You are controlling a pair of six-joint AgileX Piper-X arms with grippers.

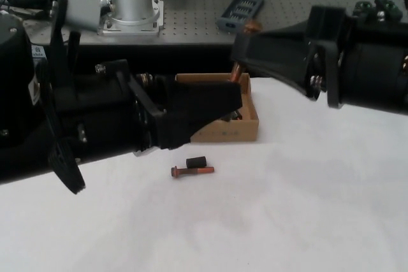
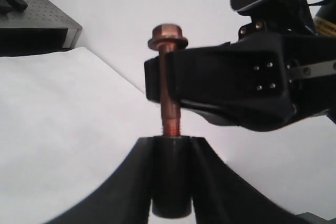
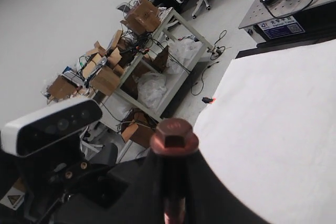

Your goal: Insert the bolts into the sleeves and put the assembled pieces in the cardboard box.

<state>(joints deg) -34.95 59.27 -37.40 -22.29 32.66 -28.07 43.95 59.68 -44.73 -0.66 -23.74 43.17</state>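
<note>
Nearest the lens, in the left wrist view, a black sleeve [image 2: 170, 174] is clamped upright between the two fingers of the left gripper [image 2: 170, 182], its open end facing up. Directly above it a copper-coloured flanged bolt [image 2: 169, 103] is held vertically, head uppermost. Its threaded tip is at the sleeve's mouth; whether the thread has entered cannot be told. The bolt's shank is pinched just under the head by the closed fingers of the right gripper [image 2: 165, 80], which comes in from the side. In the right wrist view the hexagonal head is seen end-on between that gripper's own fingers. In the high view both grippers are seen meeting over the cardboard box [image 1: 226, 133], the left arm entering from the left and the right arm from the right. The box contents are mostly hidden by the left gripper. In front of the box, on the white cloth [image 1: 287, 208], a second bolt [image 1: 192, 171] is lying on its side. A second sleeve [image 1: 197, 161] is just behind it, nearly touching. Beyond the cloth a perforated metal table [image 1: 191, 17] is noted.
</note>
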